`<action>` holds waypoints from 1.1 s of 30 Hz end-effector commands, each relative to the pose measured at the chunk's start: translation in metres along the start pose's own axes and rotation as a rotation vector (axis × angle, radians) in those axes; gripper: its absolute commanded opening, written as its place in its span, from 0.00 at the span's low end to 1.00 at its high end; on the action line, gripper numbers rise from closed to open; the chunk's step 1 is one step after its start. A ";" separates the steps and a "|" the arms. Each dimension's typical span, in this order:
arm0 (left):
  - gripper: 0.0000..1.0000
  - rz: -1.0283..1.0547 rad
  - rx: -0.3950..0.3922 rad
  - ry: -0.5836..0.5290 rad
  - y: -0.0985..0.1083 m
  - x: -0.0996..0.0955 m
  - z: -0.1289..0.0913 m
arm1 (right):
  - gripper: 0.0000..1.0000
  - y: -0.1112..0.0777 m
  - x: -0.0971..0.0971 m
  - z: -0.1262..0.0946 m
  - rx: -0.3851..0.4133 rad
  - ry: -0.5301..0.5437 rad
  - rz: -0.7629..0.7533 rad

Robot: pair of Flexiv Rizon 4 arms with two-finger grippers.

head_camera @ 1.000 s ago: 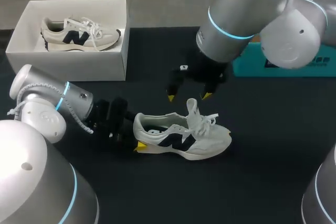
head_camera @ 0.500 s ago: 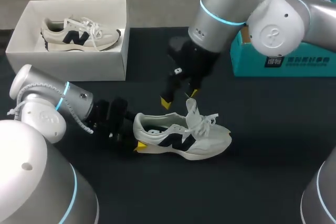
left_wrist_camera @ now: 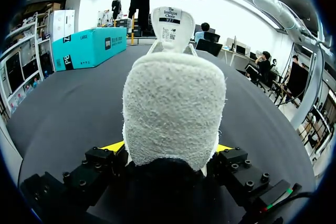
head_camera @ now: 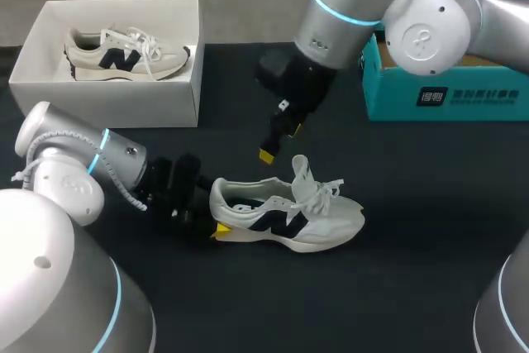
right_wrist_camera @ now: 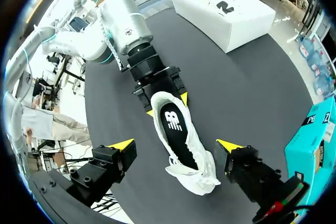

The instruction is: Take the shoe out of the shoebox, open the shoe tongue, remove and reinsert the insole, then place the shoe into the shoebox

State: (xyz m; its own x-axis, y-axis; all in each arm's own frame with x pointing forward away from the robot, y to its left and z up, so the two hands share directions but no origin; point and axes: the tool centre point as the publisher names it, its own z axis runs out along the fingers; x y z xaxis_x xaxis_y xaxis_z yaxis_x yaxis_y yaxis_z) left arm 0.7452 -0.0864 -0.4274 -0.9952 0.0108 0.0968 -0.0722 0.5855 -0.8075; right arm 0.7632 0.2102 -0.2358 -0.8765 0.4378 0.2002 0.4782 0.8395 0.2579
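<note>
Head view: white mesh sneaker [head_camera: 289, 212] sits upright on black table [head_camera: 413, 270], outside the white cardboard shoebox [head_camera: 107, 103].
Left gripper [left_wrist_camera: 168, 148]: clamped on the sneaker's heel.
Right gripper [right_wrist_camera: 175, 145]: wide open, hovering above it.

Left gripper [left_wrist_camera: 168, 149] lies low, clamped on the shoe [head_camera: 289, 212] heel; right gripper [head_camera: 279, 143] hovers above, fingers spread.

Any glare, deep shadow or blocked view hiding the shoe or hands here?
Head view: even light, no glare on the shoe; left hand black against the dark table. Left wrist view: the heel fills the middle. Right wrist view: right hand and insole plainly lit.
</note>
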 end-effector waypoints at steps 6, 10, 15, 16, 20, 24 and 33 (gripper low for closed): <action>0.00 0.000 -0.002 0.000 0.001 0.000 0.001 | 0.00 0.023 -0.006 0.000 0.090 -0.068 -0.351; 0.00 0.000 -0.002 0.000 0.001 0.000 0.001 | 0.00 0.020 -0.009 0.007 0.133 -0.047 -0.266; 0.00 0.000 -0.002 0.000 0.001 0.000 0.001 | 0.00 0.020 -0.009 0.007 0.133 -0.047 -0.266; 0.00 0.000 -0.002 0.000 0.001 0.000 0.001 | 0.00 0.020 -0.009 0.007 0.133 -0.047 -0.266; 0.00 0.000 -0.002 0.000 0.001 0.000 0.001 | 0.00 0.020 -0.009 0.007 0.133 -0.047 -0.266; 0.00 0.000 -0.002 0.000 0.001 0.000 0.001 | 0.00 0.020 -0.009 0.007 0.133 -0.047 -0.266; 0.00 0.000 -0.002 0.000 0.001 0.000 0.001 | 0.00 0.020 -0.012 0.016 0.153 -0.054 -0.266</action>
State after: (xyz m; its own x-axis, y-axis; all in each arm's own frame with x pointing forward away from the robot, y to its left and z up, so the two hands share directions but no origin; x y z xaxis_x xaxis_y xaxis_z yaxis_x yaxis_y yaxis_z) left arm 0.7452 -0.0864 -0.4274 -0.9952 0.0109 0.0968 -0.0722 0.5855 -0.8075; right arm 0.7812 0.2223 -0.2406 -0.9738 0.2068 0.0943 0.2197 0.9627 0.1577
